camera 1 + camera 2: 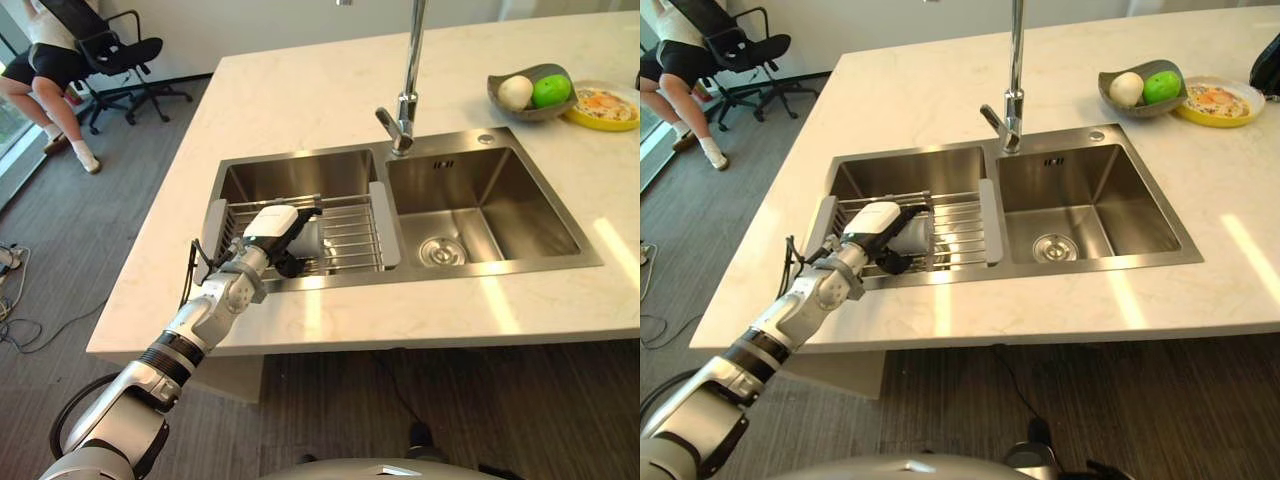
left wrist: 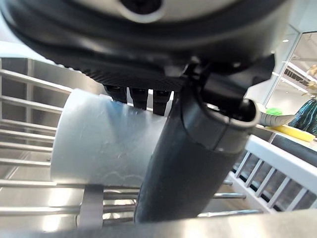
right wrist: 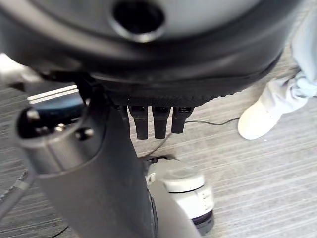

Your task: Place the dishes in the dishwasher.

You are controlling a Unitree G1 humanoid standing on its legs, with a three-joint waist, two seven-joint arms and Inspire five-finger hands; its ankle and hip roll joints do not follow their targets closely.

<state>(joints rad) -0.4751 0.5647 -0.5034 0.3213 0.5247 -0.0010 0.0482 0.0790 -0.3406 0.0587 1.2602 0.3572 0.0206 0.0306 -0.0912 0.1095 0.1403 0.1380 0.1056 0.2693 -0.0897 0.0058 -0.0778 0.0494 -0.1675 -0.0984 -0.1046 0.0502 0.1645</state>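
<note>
**Left hand open around cup in the sink rack**

Left hand (image 1: pixel 283 238) sits over the wire rack (image 1: pixel 352 236), thumb and fingers spread open either side of a pale cup (image 1: pixel 306 240) lying on its side on the rack bars. Left wrist view shows the hand close up: thumb (image 2: pixel 190 168) crosses the cup's (image 2: pixel 104 144) front, fingers (image 2: pixel 141 97) reach straight along its far side, rack bars run beneath. Head views show the cup mostly hidden by the hand; wrist view shows its wall plainly.

Left arm comes in from lower left, forearm angled up across the counter (image 1: pixel 330 90) edge, wrist over the rack's near rim.

Right hand (image 3: pixel 99 178) appears in the right wrist view w/ thumb forward, fingers (image 3: pixel 156 121) straight & holding nothing, grey carpet below. A person's white shoe (image 3: pixel 257 119) is on that carpet.

Rack spans the left basin of the double sink (image 1: pixel 500 205); right basin bare w/ drain showing. Faucet (image 1: pixel 408 80) rises behind, between the basins. Far right on the counter: grey bowl (image 1: pixel 520 105) w/ white & green fruit, touching a yellow plate (image 1: pixel 600 108). Far left bkgd: a seated person (image 1: pixel 45 70) beside a black office chair (image 1: pixel 115 50).
</note>
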